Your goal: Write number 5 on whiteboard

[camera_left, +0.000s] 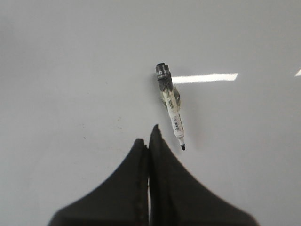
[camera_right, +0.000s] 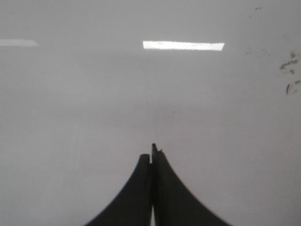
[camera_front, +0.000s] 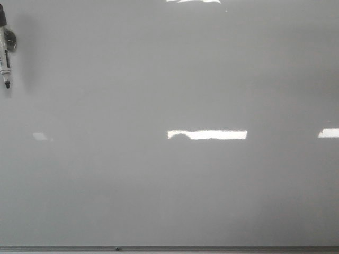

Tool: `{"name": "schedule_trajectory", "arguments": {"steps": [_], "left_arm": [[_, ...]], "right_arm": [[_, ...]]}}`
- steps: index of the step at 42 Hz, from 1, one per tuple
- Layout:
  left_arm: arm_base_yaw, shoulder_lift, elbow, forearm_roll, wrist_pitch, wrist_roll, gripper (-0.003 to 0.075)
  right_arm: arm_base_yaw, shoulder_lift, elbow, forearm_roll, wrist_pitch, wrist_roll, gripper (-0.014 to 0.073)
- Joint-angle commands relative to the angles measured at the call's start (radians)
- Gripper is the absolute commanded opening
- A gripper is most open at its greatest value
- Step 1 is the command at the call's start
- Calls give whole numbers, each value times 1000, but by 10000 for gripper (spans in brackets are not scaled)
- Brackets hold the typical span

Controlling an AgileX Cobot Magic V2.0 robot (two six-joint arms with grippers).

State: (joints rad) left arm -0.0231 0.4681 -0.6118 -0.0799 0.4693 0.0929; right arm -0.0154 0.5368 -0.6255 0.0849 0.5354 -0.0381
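Observation:
The whiteboard (camera_front: 175,185) fills every view, glossy pale grey with bright light reflections. The number 5 is out of view; I see no drawn digit on the board. A white marker (camera_front: 7,50) with a black end lies on the board at the far left. In the left wrist view the marker (camera_left: 170,103) lies just beyond my left gripper (camera_left: 149,136), its dark tip bare and close beside the fingertips without touching them. That gripper is shut with nothing in it. My right gripper (camera_right: 151,153) is also shut and empty over bare board. Neither gripper shows in the front view.
A thin grey metal edge (camera_front: 169,247) runs along the board's near side. A few dark smudges (camera_right: 289,66) mark the board off to one side of the right gripper.

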Motion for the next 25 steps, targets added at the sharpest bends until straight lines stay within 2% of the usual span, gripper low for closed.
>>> {"name": "schedule_trajectory", "arguments": {"steps": [1, 11, 15, 18, 22, 25], "left_arm": [[-5, 44, -34, -16, -86, -11, -20], [-5, 117, -34, -14, -74, -11, -19], [-5, 149, -34, -14, -74, -11, 20], [-5, 179, -34, -10, -76, -11, 127], [-5, 214, -34, -10, -78, -11, 337], [-5, 236, -34, -10, -80, -11, 482]], "right_arm": [[-5, 51, -34, -5, -68, -9, -70], [-5, 140, -34, -5, -68, -9, -59], [-5, 167, -34, -5, -68, -9, 24], [-5, 184, -34, -5, -69, -9, 169], [-5, 202, -34, -5, -71, -9, 414], [-5, 205, -34, -5, -75, -9, 552]]}}
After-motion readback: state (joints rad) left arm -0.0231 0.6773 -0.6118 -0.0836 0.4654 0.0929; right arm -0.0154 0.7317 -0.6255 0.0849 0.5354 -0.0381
